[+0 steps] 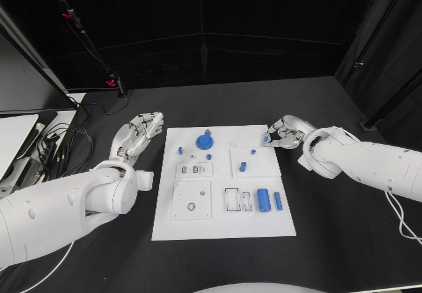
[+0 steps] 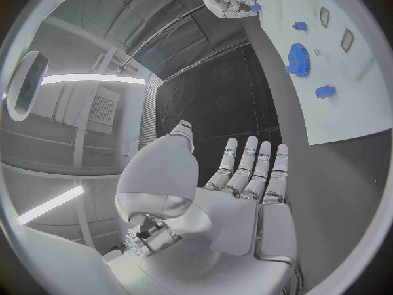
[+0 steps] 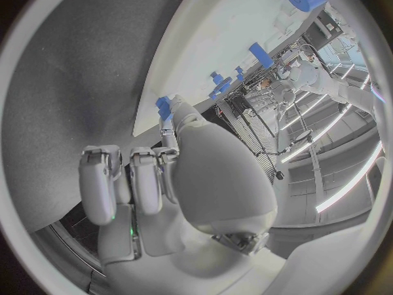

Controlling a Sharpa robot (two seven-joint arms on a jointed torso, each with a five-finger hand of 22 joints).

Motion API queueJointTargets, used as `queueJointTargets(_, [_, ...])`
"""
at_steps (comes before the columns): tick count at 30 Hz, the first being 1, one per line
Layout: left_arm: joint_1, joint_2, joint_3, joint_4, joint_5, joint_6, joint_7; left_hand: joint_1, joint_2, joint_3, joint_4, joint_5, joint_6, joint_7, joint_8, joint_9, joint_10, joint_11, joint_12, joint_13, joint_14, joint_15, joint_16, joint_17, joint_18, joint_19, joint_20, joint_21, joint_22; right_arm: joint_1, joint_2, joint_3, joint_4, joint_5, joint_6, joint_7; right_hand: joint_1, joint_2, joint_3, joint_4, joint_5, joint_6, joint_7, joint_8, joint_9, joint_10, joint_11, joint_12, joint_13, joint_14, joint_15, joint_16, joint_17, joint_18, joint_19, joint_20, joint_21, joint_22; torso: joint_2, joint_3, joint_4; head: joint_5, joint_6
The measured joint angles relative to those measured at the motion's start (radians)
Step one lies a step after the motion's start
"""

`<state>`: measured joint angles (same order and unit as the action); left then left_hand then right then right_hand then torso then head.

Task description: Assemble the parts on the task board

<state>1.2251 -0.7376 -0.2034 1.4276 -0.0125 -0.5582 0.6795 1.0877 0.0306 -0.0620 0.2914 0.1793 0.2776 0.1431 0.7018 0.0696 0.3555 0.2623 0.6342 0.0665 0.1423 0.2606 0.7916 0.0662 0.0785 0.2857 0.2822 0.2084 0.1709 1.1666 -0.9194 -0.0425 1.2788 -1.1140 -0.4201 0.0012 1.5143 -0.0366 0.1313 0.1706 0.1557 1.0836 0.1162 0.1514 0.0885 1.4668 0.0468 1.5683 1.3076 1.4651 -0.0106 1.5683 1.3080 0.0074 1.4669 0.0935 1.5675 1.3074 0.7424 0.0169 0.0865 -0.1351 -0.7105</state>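
The white task board (image 1: 220,226) lies mid-table. On it are a blue gear (image 1: 204,142), small blue pegs (image 1: 242,165) and two blue cylinders (image 1: 263,198) near white slots. My left hand (image 1: 141,131) is held open above the table beside the board's far left corner, its fingers (image 2: 245,167) stretched out, with the gear (image 2: 298,59) ahead of it. My right hand (image 1: 283,133) hovers at the board's far right corner with its fingers curled. It pinches a small blue part (image 3: 164,103) between thumb and fingertip at the board's edge (image 3: 221,33).
A pale device and a tangle of cables (image 1: 53,143) sit at the table's left side. A black stand (image 1: 92,49) rises behind them. Black tabletop (image 1: 352,244) stretches to the right of the board.
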Motion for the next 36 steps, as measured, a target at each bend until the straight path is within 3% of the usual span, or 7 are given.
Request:
queueJointTargets(9, [0.0,0.0,0.0,0.0,0.0,0.0,0.0,0.004,0.004,0.0,0.0,0.0,0.0,0.0,0.004,0.0,0.0,0.0,0.0,0.0,0.0,0.0,0.0,0.0,0.0,0.0,0.0,0.0,0.0,0.001,0.002,0.0,0.005,-0.013,-0.008,-0.008,0.015,0.008,0.003,-0.008,-0.002,0.001,0.001,0.002,0.0,0.0,0.0,0.0,0.0,0.0,0.0,0.0,0.0,0.0,-0.002,0.005,0.0,0.0,0.0,-0.0003,0.0004,-0.002,0.001])
queueJointTargets(17, [0.0,0.001,0.0,-0.001,0.0,0.0,0.0,0.004,0.004,0.0,0.0,0.0,0.0,0.0,0.004,0.0,0.0,0.0,0.0,0.0,0.0,0.0,0.0,0.0,0.0,0.0,0.0,0.0,0.0,-0.002,-0.002,-0.002,0.028,-0.004,-0.072,0.034,0.02,0.008,0.005,-0.013,0.002,0.001,0.001,0.002,0.0,0.0,0.0,0.0,0.0,0.0,0.0,0.0,0.0,0.0,0.0,0.007,0.0,0.0,0.0,-0.0003,0.0006,0.001,0.009])
queueJointTargets(22, [0.0,0.001,0.0,-0.001,0.0,0.0,0.0,0.004,0.004,0.0,0.0,0.0,0.0,0.0,0.004,0.0,0.0,0.0,0.0,0.0,0.0,0.0,0.0,0.0,0.0,0.0,0.0,0.0,0.0,-0.001,-0.026,-0.001,0.073,0.015,-0.115,0.065,0.02,0.008,0.006,-0.014,0.009,0.001,0.001,0.002,0.0,0.0,0.0,0.0,0.0,0.0,0.0,0.0,0.0,0.0,0.0,0.007,0.0,0.0,-0.001,-0.001,0.0006,0.006,0.012])
queueJointTargets(25, [0.0,0.002,0.0,-0.001,0.0,0.0,0.0,0.004,0.004,0.0,0.0,0.0,0.0,0.0,0.004,-0.001,0.0,0.0,0.0,0.0,0.0,0.0,0.0,0.0,0.0,0.0,0.0,0.0,0.0,0.012,-0.038,-0.001,0.109,0.026,-0.128,0.07,0.02,0.008,0.008,-0.016,0.009,0.001,0.001,0.001,0.0,0.0,0.0,0.0,0.0,0.0,0.0,0.0,0.0,0.0,0.0,0.007,0.0,0.0,-0.001,-0.0015,0.0006,0.008,0.013])
queueJointTargets(30, [0.0,0.004,0.0,-0.002,0.0,0.0,0.0,0.004,0.004,0.0,0.0,0.0,0.0,0.0,0.004,-0.001,0.0,0.0,0.0,0.0,0.0,0.0,0.0,0.0,0.0,0.0,0.0,0.0,0.0,0.039,-0.025,0.002,0.165,0.038,-0.131,0.056,0.023,0.011,0.008,-0.016,0.009,0.001,0.001,-0.003,0.0,0.0,0.0,0.0,0.0,0.0,0.0,0.0,0.0,0.0,0.0,0.007,0.0,0.0,-0.001,-0.0018,0.0006,0.017,0.012])
queueJointTargets(36, [0.0,0.008,0.0,-0.002,0.0,0.0,0.0,0.004,0.004,0.0,0.0,0.0,0.0,0.0,0.004,-0.001,0.0,0.0,0.0,0.0,0.0,0.0,0.0,0.0,0.0,0.0,0.0,0.0,0.0,0.045,0.011,0.001,0.22,0.039,-0.113,0.015,0.024,0.012,0.005,-0.019,0.009,0.001,0.001,-0.005,0.0,0.0,0.0,0.0,0.0,0.0,0.0,0.0,0.0,0.0,0.0,0.007,0.0,0.0,-0.001,-0.0017,0.0014,0.035,0.007])
